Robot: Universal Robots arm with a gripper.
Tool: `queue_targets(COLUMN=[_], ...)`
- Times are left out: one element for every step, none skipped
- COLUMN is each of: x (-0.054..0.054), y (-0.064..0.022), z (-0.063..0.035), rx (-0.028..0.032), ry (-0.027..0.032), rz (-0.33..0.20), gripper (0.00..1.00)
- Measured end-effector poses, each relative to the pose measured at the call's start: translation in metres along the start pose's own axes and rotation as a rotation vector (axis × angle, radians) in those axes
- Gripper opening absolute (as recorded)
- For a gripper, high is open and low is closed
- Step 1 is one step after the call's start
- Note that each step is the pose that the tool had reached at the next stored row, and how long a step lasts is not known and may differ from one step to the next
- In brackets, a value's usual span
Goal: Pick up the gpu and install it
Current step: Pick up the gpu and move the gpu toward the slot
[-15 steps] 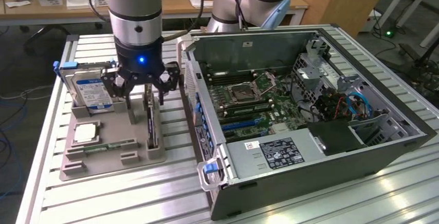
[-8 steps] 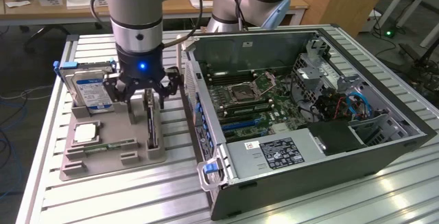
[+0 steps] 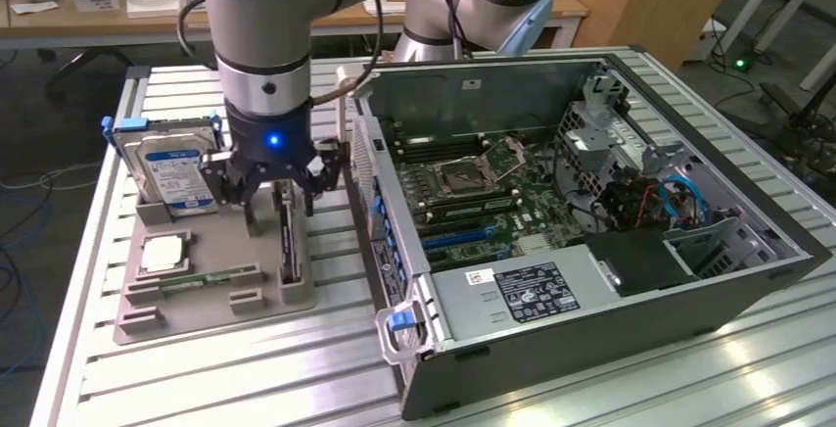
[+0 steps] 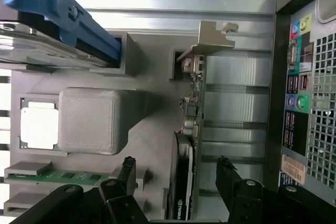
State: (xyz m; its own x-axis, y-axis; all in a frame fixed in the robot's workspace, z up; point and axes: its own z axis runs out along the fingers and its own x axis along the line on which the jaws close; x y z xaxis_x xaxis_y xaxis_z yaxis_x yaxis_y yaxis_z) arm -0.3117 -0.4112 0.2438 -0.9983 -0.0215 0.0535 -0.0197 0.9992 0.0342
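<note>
The gpu (image 3: pixel 288 246) is a thin dark card standing on edge in a slot of the grey holder (image 3: pixel 261 302) on the table, at the exterior view's left. In the wrist view the gpu (image 4: pixel 188 135) runs lengthwise with its silvery bracket (image 4: pixel 211 39) at the far end. My gripper (image 3: pixel 277 192) hangs directly over the card and is open. In the wrist view the gripper (image 4: pixel 176 174) has one black finger (image 4: pixel 126 170) on each side of the card, with a gap between each finger and the card's faces.
The holder also carries a silver hard drive (image 3: pixel 176 167) with a blue label, a square processor chip (image 3: pixel 163 251) and a green memory stick (image 3: pixel 209 278). The open computer case (image 3: pixel 588 202) lies close beside the holder, with its rear ports (image 4: pixel 296 103) facing the card.
</note>
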Motion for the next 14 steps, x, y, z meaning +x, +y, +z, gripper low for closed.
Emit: queue_targets(x=[0.0,0.0,0.0,0.0,-0.001,-0.001,-0.001,-0.001,-0.001,-0.001,-0.001,-0.001,-0.001,-0.001], y=[-0.0001,-0.0001,-0.0002,-0.0002,-0.0003,-0.0004,-0.0004,-0.0005,-0.0006,-0.0006,-0.0007,-0.0008,-0.0008,-0.0009], z=[0.0018,0.0037,0.0055,0.0073,0.009,0.0109,0.0127,0.0146,0.0164,0.0181,0.02,0.0218,0.0236,0.0254], rx=[0.0,0.0,0.0,0.0,0.0,0.0,0.0,-0.0001,0.0,0.0,0.0,0.0,-0.0001,0.0], ry=[0.0,0.0,0.0,0.0,0.0001,0.0,0.0,-0.0001,0.0,0.0,0.0,0.0,0.0,0.0], rz=[0.0,0.0,0.0,0.0,0.0,0.0,0.0,0.0,0.0,0.0,0.0,0.0,0.0,0.0], gripper=[0.72,0.72,0.72,0.72,0.72,0.72,0.72,0.72,0.72,0.72,0.72,0.72,0.72,0.72])
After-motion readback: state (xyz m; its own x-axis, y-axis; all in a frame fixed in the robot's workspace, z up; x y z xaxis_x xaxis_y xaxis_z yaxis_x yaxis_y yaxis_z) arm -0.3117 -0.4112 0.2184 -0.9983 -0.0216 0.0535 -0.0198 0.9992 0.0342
